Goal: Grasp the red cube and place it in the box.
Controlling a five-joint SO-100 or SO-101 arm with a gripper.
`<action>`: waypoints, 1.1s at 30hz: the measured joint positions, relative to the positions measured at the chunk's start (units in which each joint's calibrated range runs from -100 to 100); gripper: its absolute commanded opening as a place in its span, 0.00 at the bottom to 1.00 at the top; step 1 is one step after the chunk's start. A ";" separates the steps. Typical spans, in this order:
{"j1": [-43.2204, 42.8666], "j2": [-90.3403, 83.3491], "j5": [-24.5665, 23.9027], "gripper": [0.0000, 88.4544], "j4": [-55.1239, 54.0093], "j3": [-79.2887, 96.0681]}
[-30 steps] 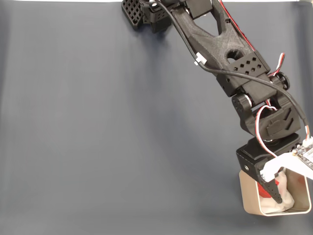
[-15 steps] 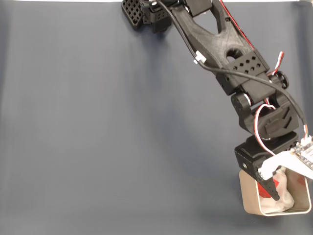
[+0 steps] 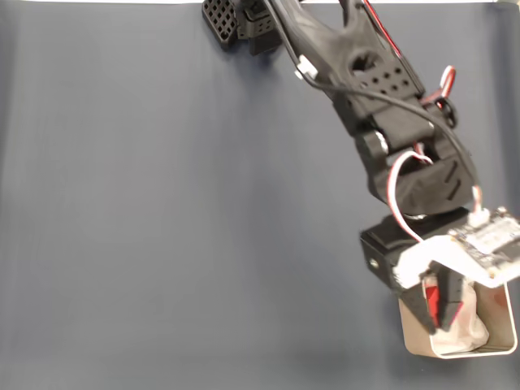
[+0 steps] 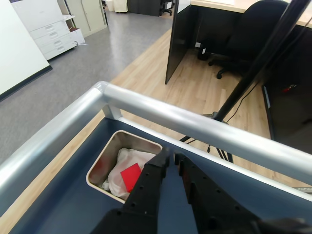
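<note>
Small matte red cube (image 4: 131,176) lies on white lining in tan rounded box (image 4: 104,155); black gripper (image 4: 170,159) above box, fingers nearly together, holding nothing. Task looks done.

The arm (image 3: 382,89) is matte black printed plastic, built of angular links. One link has a round hole and a patch of small diamond-shaped perforations; a grid-patterned black block (image 3: 218,18) sits at its base end. A thick black cable (image 3: 406,106) runs along it with a small white tag, beside thin red, white and black wires (image 3: 398,191) that loop near the wrist. A lower housing bears raised chevron ribs. A white bracket carries a pale circuit board (image 3: 487,240). A silver screw head (image 3: 373,262) shows on the wrist block. The claw (image 4: 169,157) has two long, black, tapering fingers (image 4: 148,180).
</note>
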 measured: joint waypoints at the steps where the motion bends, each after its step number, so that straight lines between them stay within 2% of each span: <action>1: 0.59 -1.22 -0.05 0.00 0.00 1.08; 15: 12.46 -25.10 -0.24 0.00 -0.08 28.66; 33: 17.14 -65.31 -0.24 0.00 -0.08 71.88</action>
